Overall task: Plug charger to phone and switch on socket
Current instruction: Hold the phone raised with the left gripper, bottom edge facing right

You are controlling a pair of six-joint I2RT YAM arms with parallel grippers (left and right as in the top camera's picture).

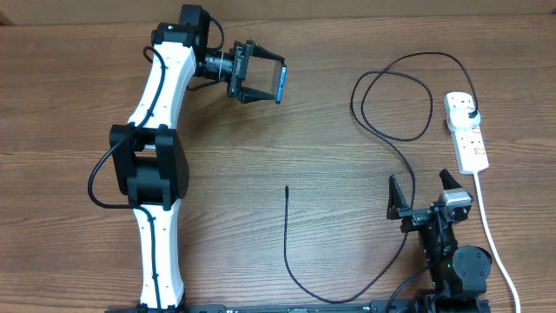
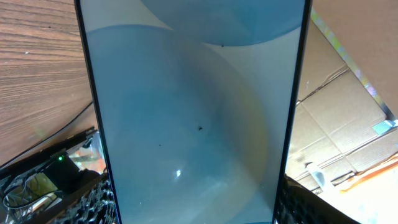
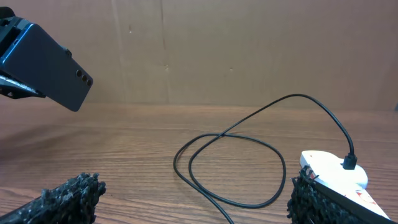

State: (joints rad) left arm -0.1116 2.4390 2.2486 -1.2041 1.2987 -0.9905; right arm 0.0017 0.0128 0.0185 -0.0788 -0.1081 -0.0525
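phone (image 1: 281, 82) clamped in left fingers (image 1: 257, 94), raised over tabletop (image 1: 226, 174) far-middle, likely to present its port | charger (image 1: 287, 217) tip loose mid-tabletop, plug seated in socket (image 1: 467, 130) by right edge | right fingers (image 1: 396, 198) wide, empty, at near edge

The phone (image 2: 193, 112) is showing a pale blue-white screen framed by thin black edges, and its back is looking dark navy from the right wrist camera. The charger (image 1: 287, 217) is running black across the table (image 1: 261, 156), which is showing warm brown wood grain in long streaks. The socket (image 1: 473, 148) is appearing white with small red markings, while the left arm (image 1: 161, 87) is showing white shells and black joints.
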